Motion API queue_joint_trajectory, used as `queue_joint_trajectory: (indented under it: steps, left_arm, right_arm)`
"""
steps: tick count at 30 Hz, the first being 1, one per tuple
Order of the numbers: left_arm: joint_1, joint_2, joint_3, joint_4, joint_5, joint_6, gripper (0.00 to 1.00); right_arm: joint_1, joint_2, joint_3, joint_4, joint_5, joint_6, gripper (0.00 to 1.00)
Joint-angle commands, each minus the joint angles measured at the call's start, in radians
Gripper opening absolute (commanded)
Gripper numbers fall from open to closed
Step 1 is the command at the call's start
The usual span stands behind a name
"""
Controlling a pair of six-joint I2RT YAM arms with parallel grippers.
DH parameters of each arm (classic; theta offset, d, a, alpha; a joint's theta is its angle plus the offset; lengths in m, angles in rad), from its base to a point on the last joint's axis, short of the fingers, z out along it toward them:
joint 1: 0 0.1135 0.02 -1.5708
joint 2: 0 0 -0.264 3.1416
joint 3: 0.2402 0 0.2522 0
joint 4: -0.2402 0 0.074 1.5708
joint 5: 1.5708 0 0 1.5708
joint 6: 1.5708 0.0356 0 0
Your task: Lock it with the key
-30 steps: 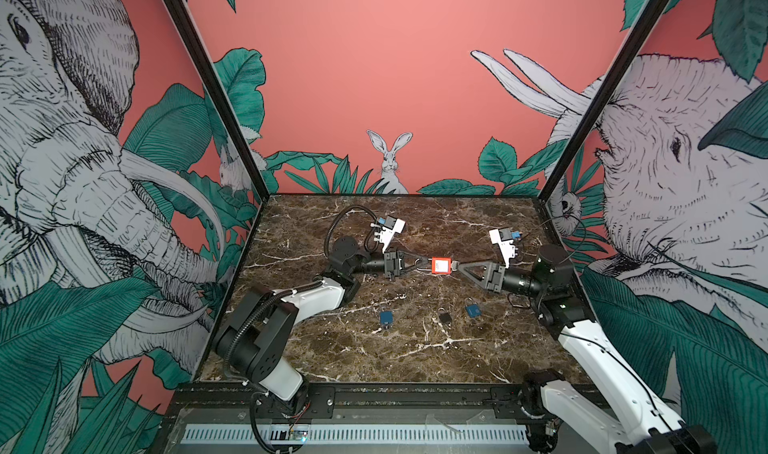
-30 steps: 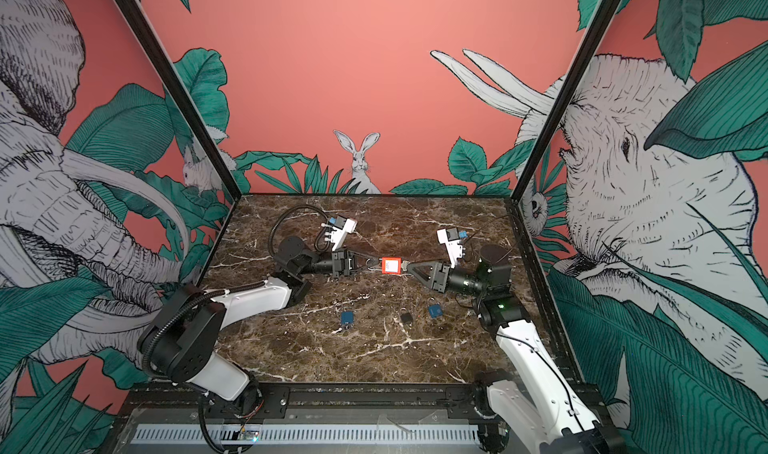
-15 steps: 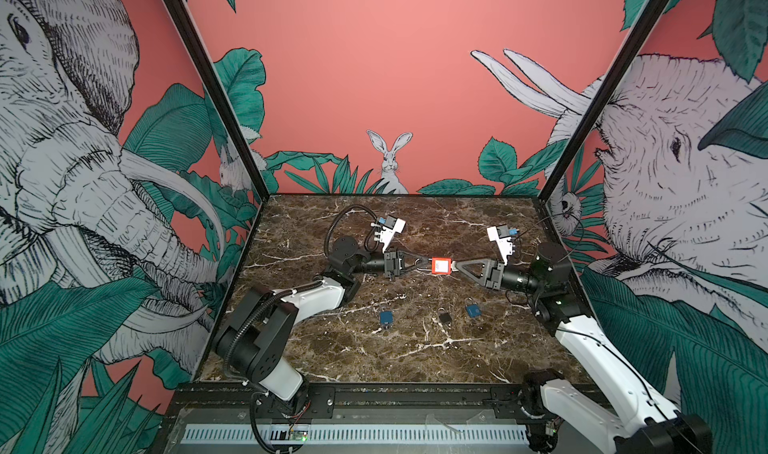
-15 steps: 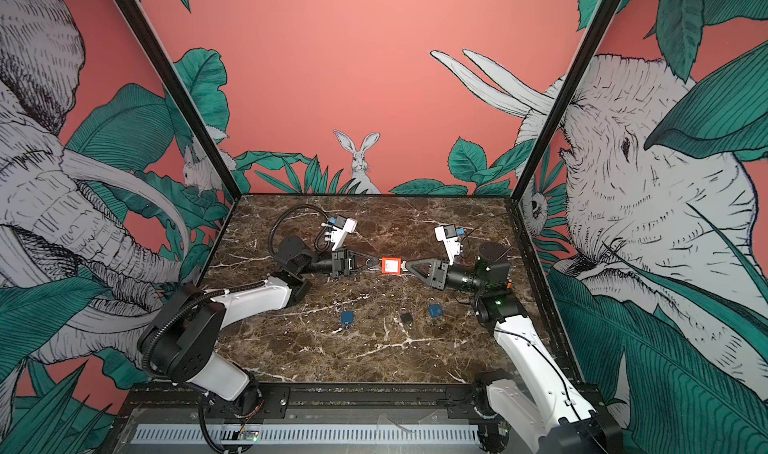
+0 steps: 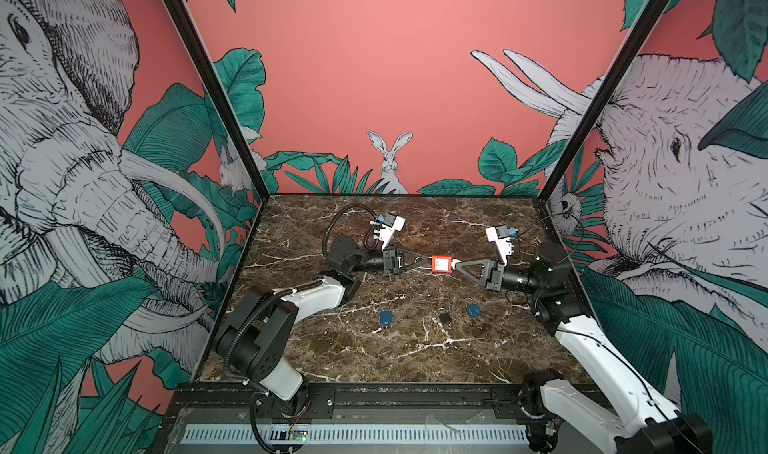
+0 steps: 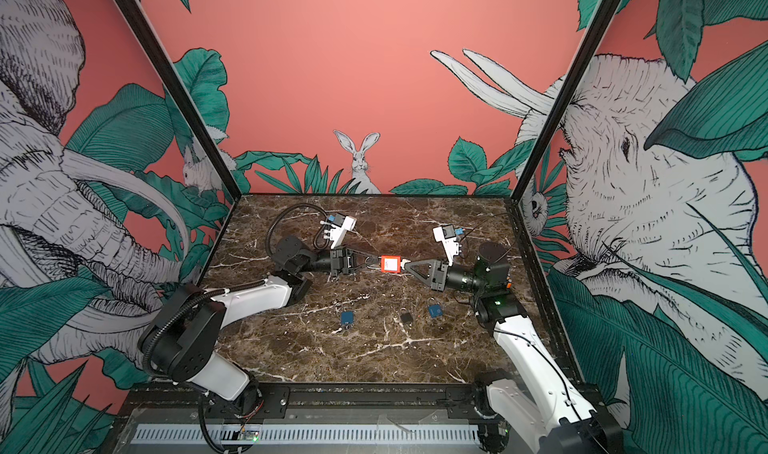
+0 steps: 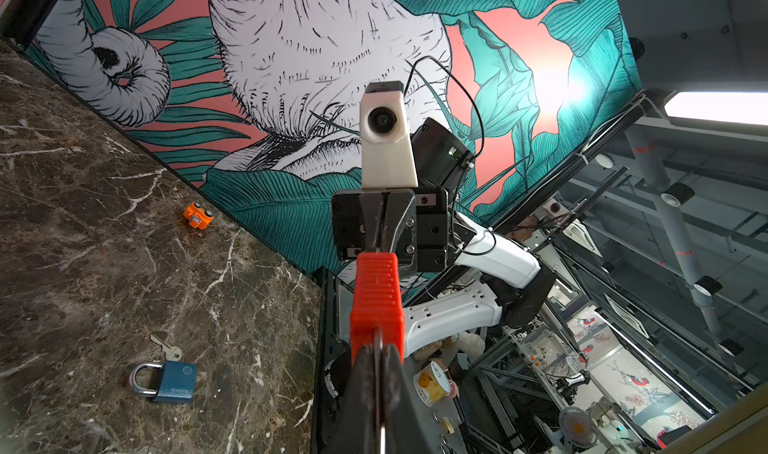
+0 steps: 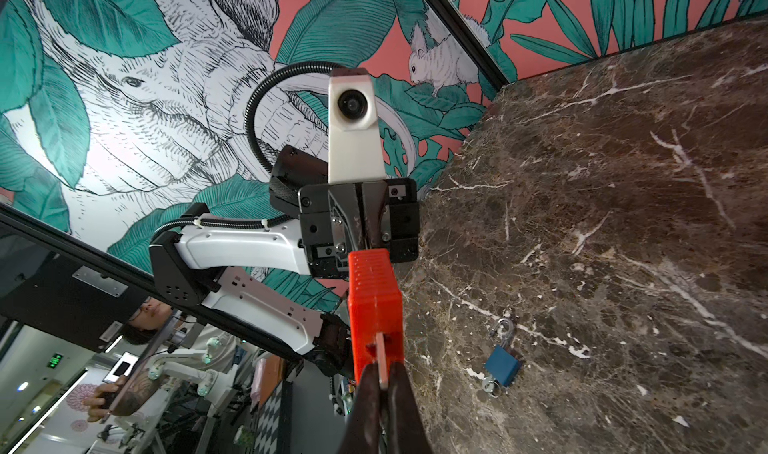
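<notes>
A red padlock (image 5: 441, 264) (image 6: 390, 263) hangs above the middle of the marble table, held between both arms. My left gripper (image 5: 428, 262) (image 7: 377, 350) is shut on the thin metal shackle at the lock's left end. My right gripper (image 5: 457, 264) (image 8: 383, 375) is shut on the flat key (image 8: 382, 358), which sticks into the lock's right end. In the right wrist view the red padlock (image 8: 374, 302) fills the middle, and the key's blade is hidden inside it. The left wrist view shows the ribbed side of the red padlock (image 7: 376, 298).
Three small padlocks lie nearer the table's front: a blue one (image 5: 386, 318) with its shackle open, a black one (image 5: 445, 318), and another blue one (image 5: 472, 309) with a key beside it. A small orange object (image 7: 198, 216) sits by the right wall.
My right gripper has closed its fingers onto the key at the lock's right end. The left gripper and the red padlock have stayed in place.
</notes>
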Motion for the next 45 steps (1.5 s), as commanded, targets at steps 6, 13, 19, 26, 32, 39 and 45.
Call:
queue_joint_trajectory:
  steps: [6,13,19,26,32,39,45]
  left_arm:
    - [0.004,-0.009,0.024,0.059,0.012,0.006,0.0]
    - [0.006,-0.013,0.032,0.039,0.007,0.022,0.0]
    - [0.01,-0.022,0.036,0.013,0.019,0.043,0.0]
    - [0.023,-0.081,0.036,-0.197,0.026,0.197,0.0]
    - [0.022,-0.108,0.043,-0.373,-0.001,0.325,0.0]
    - [-0.028,-0.067,0.304,-1.436,-0.158,1.017,0.0]
    - [-0.091,0.113,0.487,-1.848,-0.359,1.289,0.0]
  right_arm:
    - [-0.02,-0.026,-0.003,0.031,0.031,-0.026,0.0]
    - [-0.087,-0.057,-0.019,0.03,0.016,-0.009,0.0]
    - [-0.097,-0.071,-0.032,0.032,-0.001,-0.004,0.0]
    - [-0.173,-0.109,-0.027,-0.047,0.046,-0.007,0.0]
    - [-0.246,-0.131,-0.062,0.029,0.106,0.087,0.0]
    - [-0.219,-0.171,-0.066,-0.188,0.227,-0.002,0.0]
    - [-0.06,-0.249,-0.163,-0.246,0.443,-0.027,0.0]
